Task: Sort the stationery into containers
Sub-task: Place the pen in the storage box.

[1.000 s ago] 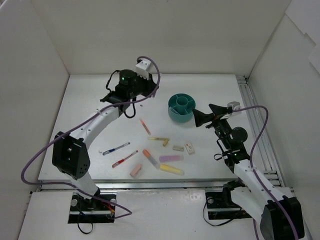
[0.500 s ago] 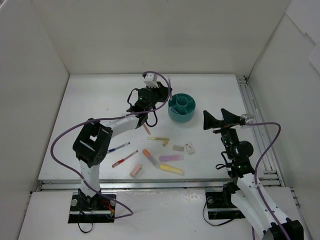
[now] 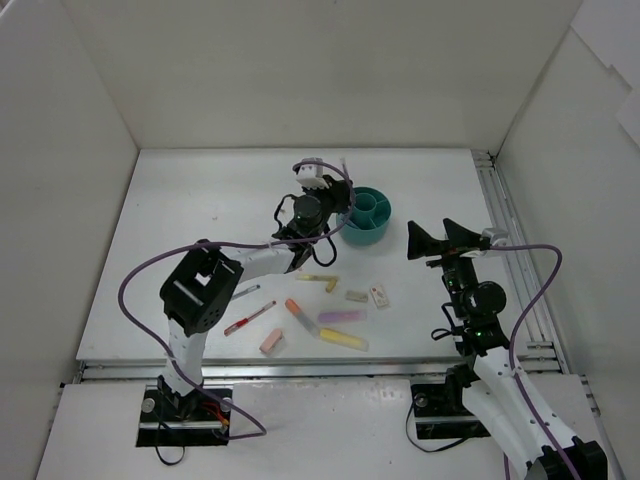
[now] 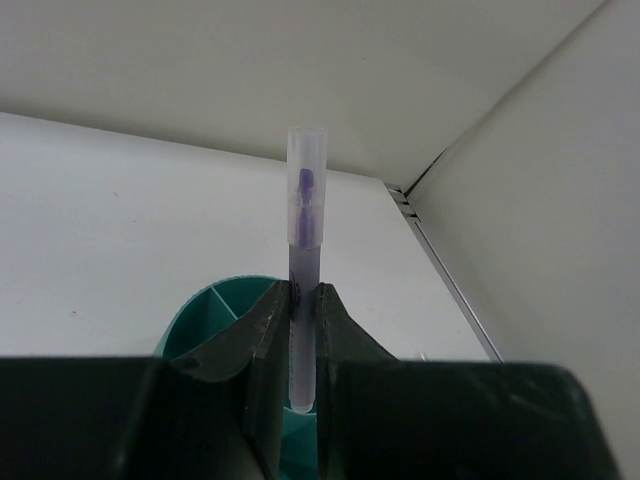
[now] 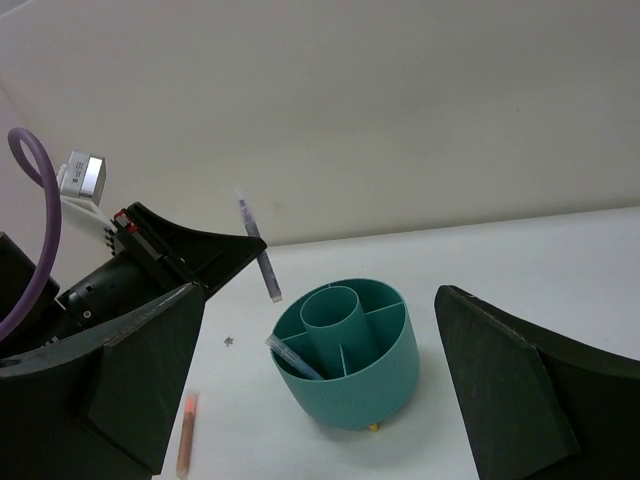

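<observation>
A translucent grey pen (image 4: 304, 240) stands upright, pinched near its middle by the left claw (image 4: 303, 300), which is closed on it. The pen's bottom end hangs just above the rim of the teal cup (image 3: 372, 232), not yet inside. A second pen (image 5: 293, 357) leans in one of the cup's outer compartments. The right claw (image 5: 320, 292) is spread wide and holds nothing; it faces the cup from the right, apart from it. Nearer the arms, on the white bench (image 3: 180, 200), lie a purple highlighter (image 3: 342, 316), a yellow highlighter (image 3: 343, 339), an orange highlighter (image 3: 295, 308), a red pen (image 3: 249, 318), a pink eraser (image 3: 271, 342), a grey eraser (image 3: 357, 296) and a white eraser (image 3: 380, 296).
</observation>
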Robot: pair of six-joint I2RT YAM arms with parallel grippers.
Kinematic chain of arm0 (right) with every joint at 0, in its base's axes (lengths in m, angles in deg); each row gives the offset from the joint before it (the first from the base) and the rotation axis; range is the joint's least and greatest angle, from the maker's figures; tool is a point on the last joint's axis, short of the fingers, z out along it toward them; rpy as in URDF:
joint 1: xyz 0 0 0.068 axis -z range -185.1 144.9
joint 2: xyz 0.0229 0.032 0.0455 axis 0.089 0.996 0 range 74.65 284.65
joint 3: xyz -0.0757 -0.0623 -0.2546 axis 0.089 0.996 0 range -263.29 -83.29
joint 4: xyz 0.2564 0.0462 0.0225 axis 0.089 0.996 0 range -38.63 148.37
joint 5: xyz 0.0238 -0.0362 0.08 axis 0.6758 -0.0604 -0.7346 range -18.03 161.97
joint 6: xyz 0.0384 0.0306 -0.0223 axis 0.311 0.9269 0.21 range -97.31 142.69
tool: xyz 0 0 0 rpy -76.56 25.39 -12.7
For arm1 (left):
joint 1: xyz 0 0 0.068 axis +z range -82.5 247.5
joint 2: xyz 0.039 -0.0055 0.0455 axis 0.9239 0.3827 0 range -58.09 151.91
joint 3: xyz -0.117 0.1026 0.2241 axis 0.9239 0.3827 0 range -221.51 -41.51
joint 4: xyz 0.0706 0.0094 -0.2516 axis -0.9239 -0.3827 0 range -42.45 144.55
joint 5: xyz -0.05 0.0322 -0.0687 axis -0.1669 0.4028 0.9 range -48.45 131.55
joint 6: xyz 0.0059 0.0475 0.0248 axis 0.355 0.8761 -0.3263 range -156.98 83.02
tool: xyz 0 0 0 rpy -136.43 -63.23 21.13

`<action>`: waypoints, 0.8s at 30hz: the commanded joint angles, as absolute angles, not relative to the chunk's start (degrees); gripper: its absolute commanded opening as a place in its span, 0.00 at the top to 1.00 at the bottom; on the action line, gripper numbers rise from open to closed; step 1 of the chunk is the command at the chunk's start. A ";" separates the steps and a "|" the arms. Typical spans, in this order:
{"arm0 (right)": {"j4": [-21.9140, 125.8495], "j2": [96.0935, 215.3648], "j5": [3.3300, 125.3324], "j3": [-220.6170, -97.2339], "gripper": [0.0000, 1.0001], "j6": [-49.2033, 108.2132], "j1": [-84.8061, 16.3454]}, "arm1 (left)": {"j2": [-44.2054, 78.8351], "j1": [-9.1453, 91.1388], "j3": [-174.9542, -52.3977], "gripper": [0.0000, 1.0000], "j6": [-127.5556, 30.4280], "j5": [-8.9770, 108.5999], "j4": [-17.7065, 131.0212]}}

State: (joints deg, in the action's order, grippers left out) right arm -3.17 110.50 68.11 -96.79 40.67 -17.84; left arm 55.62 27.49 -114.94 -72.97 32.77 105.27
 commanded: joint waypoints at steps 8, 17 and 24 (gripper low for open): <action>-7.34 111.39 67.67 -97.62 0.02 40.88 -17.58 | 56.25 23.55 -113.49 1.00 -69.07 22.04 117.75; -7.34 111.48 66.96 -97.35 0.02 41.24 -17.58 | 57.66 21.88 -112.35 1.00 -69.94 16.77 117.13; -7.34 112.18 66.70 -97.44 0.02 41.41 -17.76 | 60.12 20.83 -112.08 1.00 -70.99 14.31 118.54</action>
